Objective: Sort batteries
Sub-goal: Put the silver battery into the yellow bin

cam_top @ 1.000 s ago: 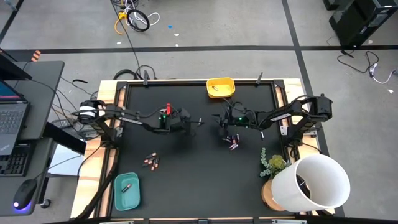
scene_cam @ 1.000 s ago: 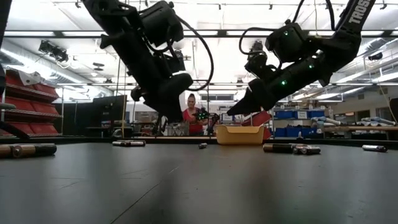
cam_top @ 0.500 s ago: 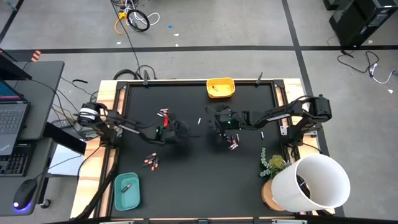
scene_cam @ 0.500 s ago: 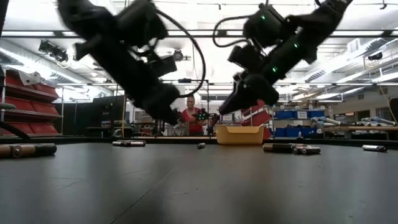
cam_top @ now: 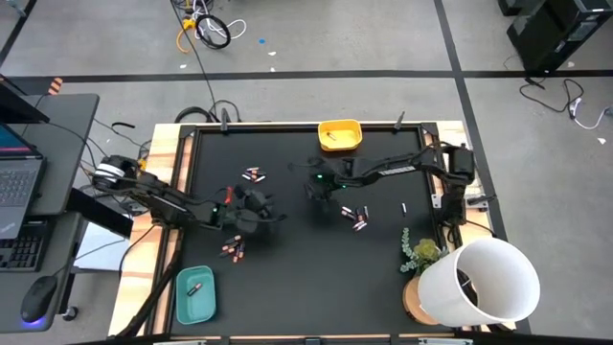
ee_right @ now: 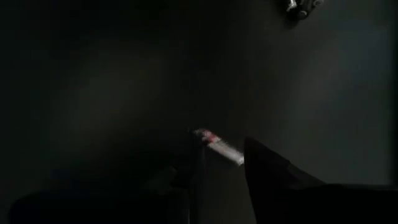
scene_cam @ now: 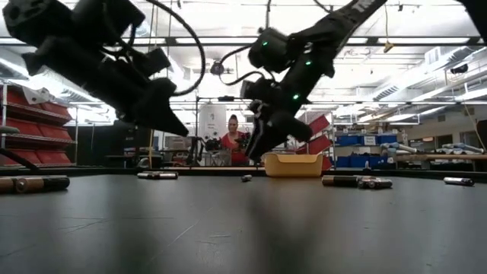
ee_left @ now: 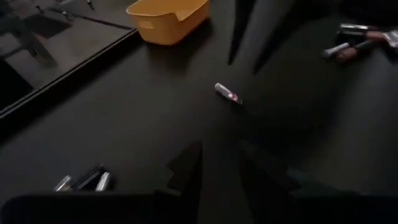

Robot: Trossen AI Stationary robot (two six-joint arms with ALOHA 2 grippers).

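One silvery battery with a red end (ee_right: 217, 145) lies alone on the black table, also seen as the battery (ee_left: 227, 94) in the left wrist view. My right gripper (ee_right: 221, 149) (cam_top: 314, 191) hovers open over it, a fingertip to either side; no touch shows. My left gripper (ee_left: 221, 152) (cam_top: 271, 213) is open and holds nothing, left of the table's middle, pointing toward that battery. Other batteries lie loose: a red-ended group of three, copper ones (cam_top: 232, 249) and a cluster (cam_top: 356, 217).
A yellow tray (cam_top: 339, 134) at the far edge and a teal tray (cam_top: 194, 292) at the near left each hold a battery. One more battery (cam_top: 403, 206) lies at the right. A plant (cam_top: 421, 254) and a white bucket (cam_top: 484, 278) stand off the near right corner.
My right gripper has swung toward the table's left, from beside the cluster to over the lone battery, tipping and rolling as it went. My left gripper has drawn back toward the table's left and near edge and sunk a little. No battery has moved.
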